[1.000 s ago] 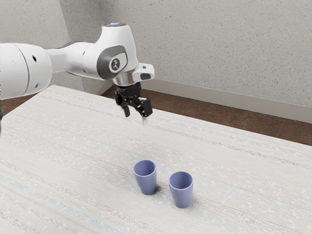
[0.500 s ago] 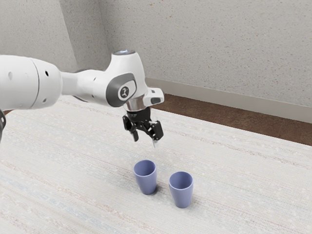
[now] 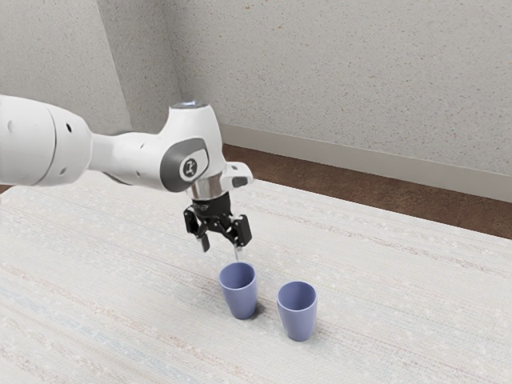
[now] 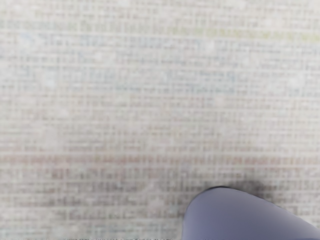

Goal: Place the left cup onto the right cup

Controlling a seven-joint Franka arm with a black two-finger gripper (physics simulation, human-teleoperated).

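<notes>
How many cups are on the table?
2. The first cup stands upright just below the open gripper. The second cup stands upright beside it, toward the exterior view's right, not touching. Nothing looks able to hide another.

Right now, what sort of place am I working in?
Likely a plain simulated indoor room, not a kitchen or workshop: a pale woven-textured tabletop, grey speckled walls with a light baseboard, and a brown floor behind the table.

Pale streaked table, blue cup standing upright, second blue cup upright just beside it
</notes>
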